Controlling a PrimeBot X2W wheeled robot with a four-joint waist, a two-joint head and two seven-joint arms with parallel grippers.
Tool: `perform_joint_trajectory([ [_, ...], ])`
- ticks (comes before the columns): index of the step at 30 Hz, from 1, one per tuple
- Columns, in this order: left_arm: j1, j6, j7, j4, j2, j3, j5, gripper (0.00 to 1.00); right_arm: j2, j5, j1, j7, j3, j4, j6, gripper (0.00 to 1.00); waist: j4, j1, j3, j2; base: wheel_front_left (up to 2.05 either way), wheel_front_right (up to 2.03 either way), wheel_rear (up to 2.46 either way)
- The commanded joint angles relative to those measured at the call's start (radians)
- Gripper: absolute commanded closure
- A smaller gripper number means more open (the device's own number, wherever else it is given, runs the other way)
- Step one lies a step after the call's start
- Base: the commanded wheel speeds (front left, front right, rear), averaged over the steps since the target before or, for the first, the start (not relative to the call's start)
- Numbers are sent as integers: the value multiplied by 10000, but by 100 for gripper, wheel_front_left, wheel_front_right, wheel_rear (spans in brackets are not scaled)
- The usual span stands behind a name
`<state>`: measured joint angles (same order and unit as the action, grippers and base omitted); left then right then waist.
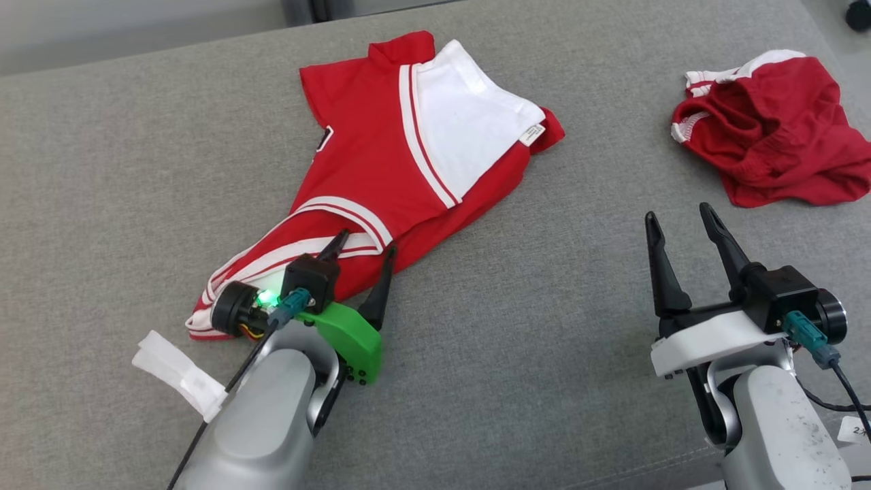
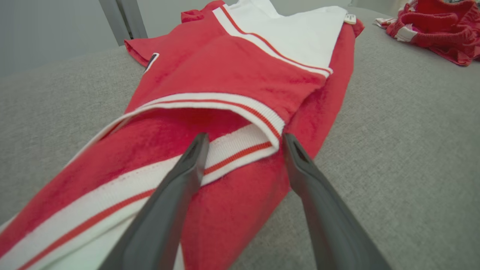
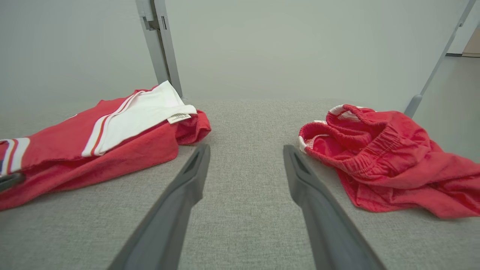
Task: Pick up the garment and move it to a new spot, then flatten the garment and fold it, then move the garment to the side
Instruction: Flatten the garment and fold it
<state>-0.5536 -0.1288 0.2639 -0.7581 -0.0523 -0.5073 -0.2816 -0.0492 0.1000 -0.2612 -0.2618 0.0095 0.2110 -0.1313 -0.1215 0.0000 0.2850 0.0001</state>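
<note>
The grey fabric table [image 1: 544, 327] carries the garment [image 1: 367, 170] at centre-left, rumpled, with a white sleeve folded across it. Crumpled red shorts [image 1: 776, 136] lie well apart at the far right. The left gripper [image 1: 366, 241] has its fingers spread at the striped trim, clasping nothing; the left wrist view shows this close up. The right gripper [image 1: 678, 211] hangs released over bare table. The navy lettering [image 1: 325, 138] is mostly folded under, and the care tag [image 1: 532, 133] is unreadable.
</note>
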Motion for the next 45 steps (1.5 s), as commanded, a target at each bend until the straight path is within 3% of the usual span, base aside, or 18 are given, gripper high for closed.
perform_joint_trajectory([
  [1, -253, 49, 3, -40, -62, 117, 68, 0, -28, 87, -119, -41, -42, -64, 13, 0, -272, 0, 282, -1, 0, 0, 0],
  [6, -358, 365, 3, 658, -156, 593, 409, 0, -30, 90, -149, -42, -188, -186, 13, 0, -282, 0, 385, -1, 0, 0, 0],
  [7, -339, 378, 3, 775, -185, 650, 493, 12, -30, 92, -157, -42, -193, -192, 13, 0, -279, 0, 391, -1, 0, 0, 0],
  [10, -310, 339, 3, 1034, -188, 763, 673, 74, -30, 106, -173, -42, -205, -212, 13, 0, -275, 0, 403, -1, 0, 0, 0],
  [11, -365, 296, 3, 1080, -180, 787, 700, 100, -30, 117, -165, -42, -195, -215, 13, 0, -275, 0, 405, -1, 0, 0, 0],
  [16, -930, 165, 3, 1336, -341, 1327, 468, 100, -31, 175, -192, -42, -142, -290, 13, 0, -298, 0, 502, -1, 0, 0, 0],
  [20, -1767, 109, 3, 1190, -1052, 1978, 334, 100, -33, 53, -307, -42, -136, -323, 13, 0, -410, 0, 724, -1, 0, 0, 0],
  [28, -3560, -12, -564, -831, -2476, 2376, -234, 99, -30, 8, -410, -42, -139, -333, 13, 0, -695, 0, 1248, -1, 0, 0, 0],
  [30, -3800, -12, -726, -1313, -2615, 2429, -493, 59, -30, 42, -433, -42, -125, -274, 13, 0, -720, 0, 1301, -1, 0, 0, 0],
  [32, -3955, -12, -949, -1800, -2717, 2477, -724, 0, -33, 62, -458, -42, -113, -245, 13, 0, -732, 0, 1314, -1, 0, 0, 0],
  [38, -3781, -19, -894, -2592, -2820, 2469, -1462, 0, -28, -24, -458, -42, -213, -248, 13, 0, -617, 0, 1104, -1, 0, 0, 0],
  [45, -2791, -22, -549, -2272, -2611, 1745, -2475, 0, -31, -141, -151, -42, -385, -200, 13, 0, -194, 0, 437, -1, 0, 0, 0],
])
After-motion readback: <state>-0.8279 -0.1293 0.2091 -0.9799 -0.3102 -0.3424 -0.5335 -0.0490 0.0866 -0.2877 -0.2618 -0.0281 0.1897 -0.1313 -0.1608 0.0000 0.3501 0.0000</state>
